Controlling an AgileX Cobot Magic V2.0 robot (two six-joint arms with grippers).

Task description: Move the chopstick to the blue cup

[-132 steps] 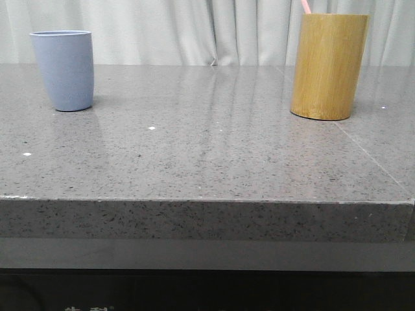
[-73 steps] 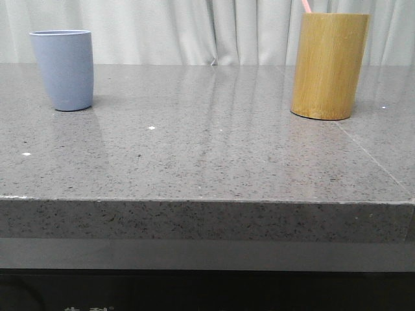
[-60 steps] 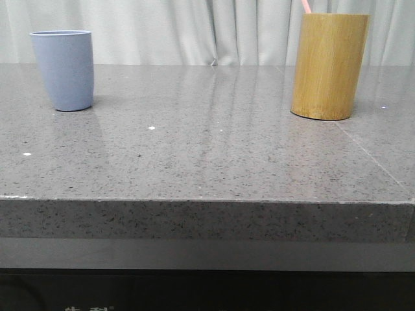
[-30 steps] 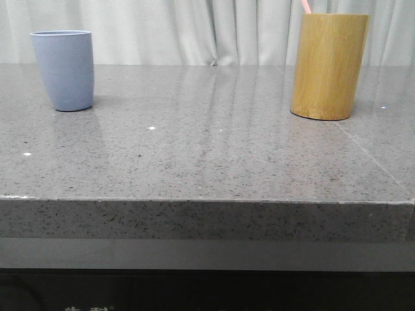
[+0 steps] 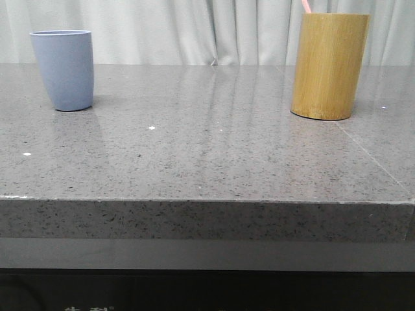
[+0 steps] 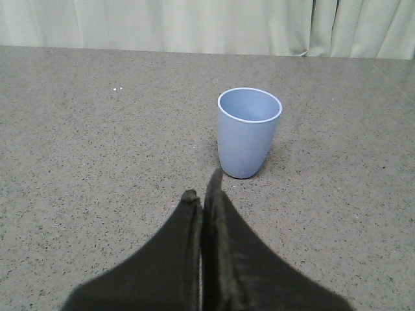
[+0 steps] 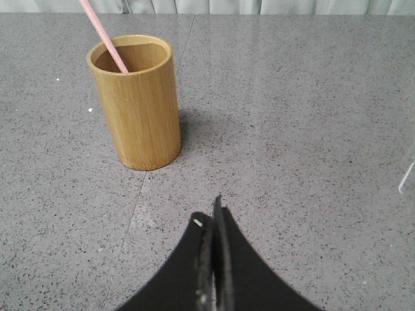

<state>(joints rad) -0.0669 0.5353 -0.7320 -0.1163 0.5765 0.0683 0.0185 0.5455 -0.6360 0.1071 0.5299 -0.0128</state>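
Front view: a grey speckled tabletop [image 5: 214,149] before a pale curtain [image 5: 194,29]. The blue cup [image 5: 63,70] stands upright toward the left side of the tabletop; the bamboo holder [image 5: 329,66], a taller yellow-brown cylinder, stands upright toward the right side, well apart from the cup. A short pink tip of the chopstick [image 5: 305,6] rises above the holder's rim, leaning slightly to the left.

Left wrist view: the left claw [image 6: 204,194] shows as two dark fingers pressed together with no gap between them and nothing held. The blue cup [image 6: 248,131] stands just beyond the fingertips, near them but not touching; its mouth is open and its interior appears empty. Bare tabletop [image 6: 97,149] surrounds it.

Right wrist view: the right claw [image 7: 213,214] likewise shows its two dark fingers closed against each other, gripping nothing. The bamboo holder [image 7: 137,102] stands beyond the fingertips and off to one side, clearly apart from them. The chopstick [image 7: 104,35] sits inside the holder, its lower end hidden within, its shaft leaning against the inner wall and extending out past the rim. The chopstick is thus out of contact with the right claw, separated from it by a stretch of bare tabletop [image 7: 292,129].
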